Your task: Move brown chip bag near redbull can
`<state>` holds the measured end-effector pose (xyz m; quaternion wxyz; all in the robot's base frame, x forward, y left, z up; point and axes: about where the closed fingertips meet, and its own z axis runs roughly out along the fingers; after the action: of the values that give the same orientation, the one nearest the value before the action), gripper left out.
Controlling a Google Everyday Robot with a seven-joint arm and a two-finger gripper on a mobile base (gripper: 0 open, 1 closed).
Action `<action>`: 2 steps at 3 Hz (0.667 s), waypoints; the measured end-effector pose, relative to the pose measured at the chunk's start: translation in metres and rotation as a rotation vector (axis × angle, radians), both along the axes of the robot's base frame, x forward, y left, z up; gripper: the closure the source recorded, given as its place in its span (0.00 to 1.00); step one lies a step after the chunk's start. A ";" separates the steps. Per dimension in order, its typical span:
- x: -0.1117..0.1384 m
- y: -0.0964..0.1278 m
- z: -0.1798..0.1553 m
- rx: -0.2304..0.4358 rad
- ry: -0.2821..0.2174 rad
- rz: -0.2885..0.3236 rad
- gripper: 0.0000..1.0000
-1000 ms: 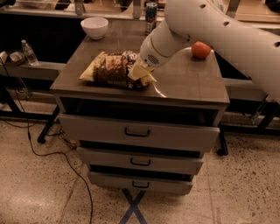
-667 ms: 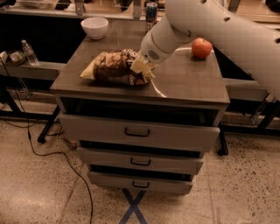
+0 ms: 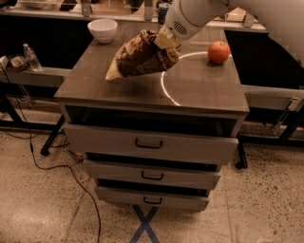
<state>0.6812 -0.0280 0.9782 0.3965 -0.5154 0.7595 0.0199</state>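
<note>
The brown chip bag is crumpled foil, dark brown with yellow ends. It hangs tilted above the middle of the cabinet top, its left end lowest. My gripper is shut on the bag's right end and holds it off the surface. The redbull can stands at the back edge of the cabinet, just behind and left of my wrist, which partly hides it.
A white bowl sits at the back left corner. A red apple sits at the right. A clear water bottle stands on a low shelf at far left. The drawers below stand slightly open.
My gripper has lifted the chip bag off the cabinet top and carried it up and back toward the can. The bag now hangs tilted from its right end.
</note>
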 end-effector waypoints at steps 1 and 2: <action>0.000 0.000 0.000 0.000 0.000 0.000 1.00; 0.007 0.002 0.002 0.001 -0.021 -0.006 1.00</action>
<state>0.6879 -0.0262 0.9799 0.4049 -0.5129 0.7568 0.0136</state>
